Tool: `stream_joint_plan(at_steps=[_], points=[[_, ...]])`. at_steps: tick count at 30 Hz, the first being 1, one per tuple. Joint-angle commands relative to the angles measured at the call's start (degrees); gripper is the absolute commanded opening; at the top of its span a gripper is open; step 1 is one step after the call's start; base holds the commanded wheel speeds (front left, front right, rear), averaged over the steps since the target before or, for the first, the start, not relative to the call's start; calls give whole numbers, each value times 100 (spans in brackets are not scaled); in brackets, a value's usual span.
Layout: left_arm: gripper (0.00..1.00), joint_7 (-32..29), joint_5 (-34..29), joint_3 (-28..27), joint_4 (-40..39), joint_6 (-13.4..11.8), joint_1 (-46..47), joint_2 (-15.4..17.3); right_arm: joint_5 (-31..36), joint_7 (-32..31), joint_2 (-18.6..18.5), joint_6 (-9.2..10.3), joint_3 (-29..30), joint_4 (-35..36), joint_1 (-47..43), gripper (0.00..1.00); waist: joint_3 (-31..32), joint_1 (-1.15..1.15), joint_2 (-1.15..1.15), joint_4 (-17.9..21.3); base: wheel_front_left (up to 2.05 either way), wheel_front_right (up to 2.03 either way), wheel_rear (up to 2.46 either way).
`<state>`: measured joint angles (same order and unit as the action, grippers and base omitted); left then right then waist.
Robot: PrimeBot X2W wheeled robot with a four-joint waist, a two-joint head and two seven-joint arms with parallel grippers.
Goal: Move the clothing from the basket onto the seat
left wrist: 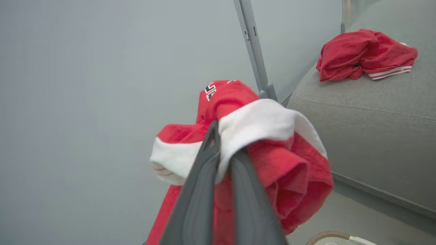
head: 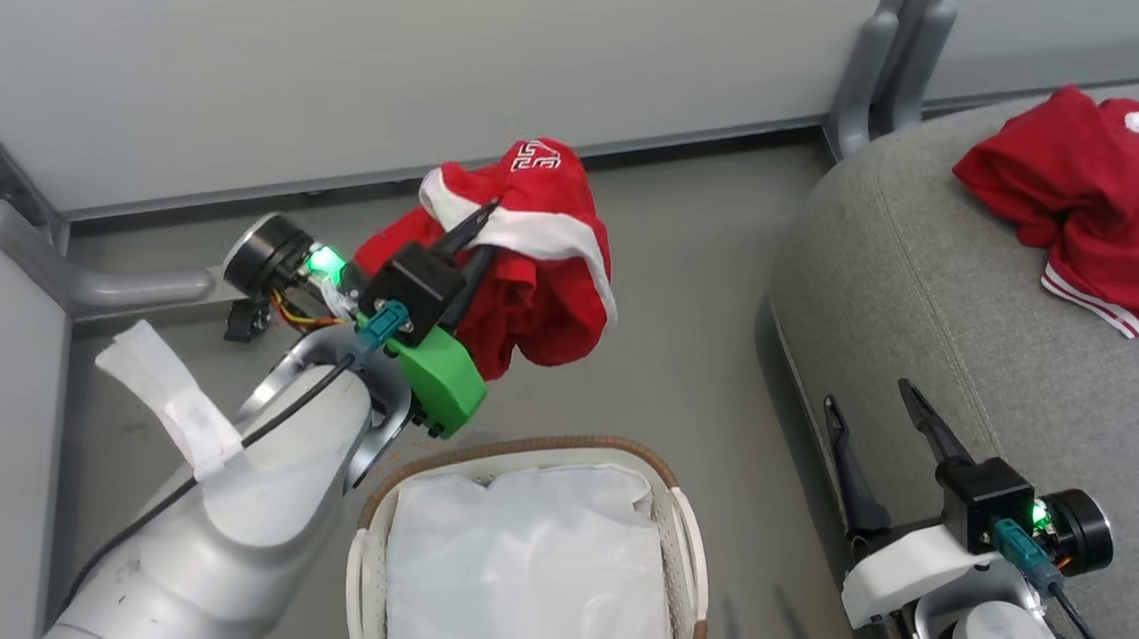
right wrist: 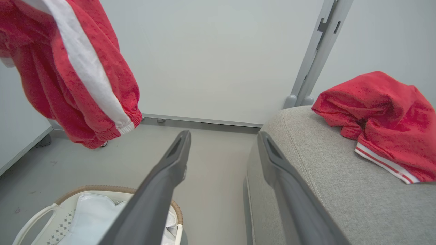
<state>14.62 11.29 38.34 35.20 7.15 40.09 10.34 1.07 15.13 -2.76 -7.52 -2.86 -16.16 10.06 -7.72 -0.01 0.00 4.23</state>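
L pincer (head: 484, 221): clamped shut on red-and-white garment (head: 541, 297), gripped at white band, cloth bunched and hanging below fingers. Held in air, clear of floor (head: 708, 349), apart from basket (head: 571, 448) and not touching seat (head: 931, 305).

Basket: standing on floor btwn both arms, just left of seat's front corner. Inside, crumpled white lining (head: 522, 567).

R pincer (head: 867, 395): jaws wide apart, unloaded, hovering at front-left edge of seat, fingers pointing away from robot.

Second red garment (head: 1079, 195) w/ white striped trim: lying crumpled on top of seat, toward far right, well apart from both pincers.

Background: grey wall panels (head: 348, 43), w/ grey post (head: 883, 61) at seat's back corner.
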Motion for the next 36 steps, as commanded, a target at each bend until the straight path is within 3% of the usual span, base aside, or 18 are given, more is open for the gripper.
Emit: stream_joint_plan(at_steps=[1, 13, 26, 36], points=[[0, -37, 42, 73, -52, 38, 158, 50, 1, 3, -23, 6, -64, -22, -81, 100, 618, 1, 0, -365, 0, 0, 0], [0, -310, 530, 761, -338, 37, 1147, 289, -28, 3, -22, 7, -812, 5, 389, 100, 865, 1, 0, -420, 0, 0, 0], [0, -379, 857, 1226, -334, 25, 1633, 169, -135, 3, -24, 7, -1840, 79, 1066, 100, 938, 1, 0, -598, 0, 0, 0], [0, -338, 975, 1463, -443, 25, 1736, -49, 204, 3, -23, 7, -1532, -269, 1590, 100, 921, 1, 0, -753, 0, 0, 0]])
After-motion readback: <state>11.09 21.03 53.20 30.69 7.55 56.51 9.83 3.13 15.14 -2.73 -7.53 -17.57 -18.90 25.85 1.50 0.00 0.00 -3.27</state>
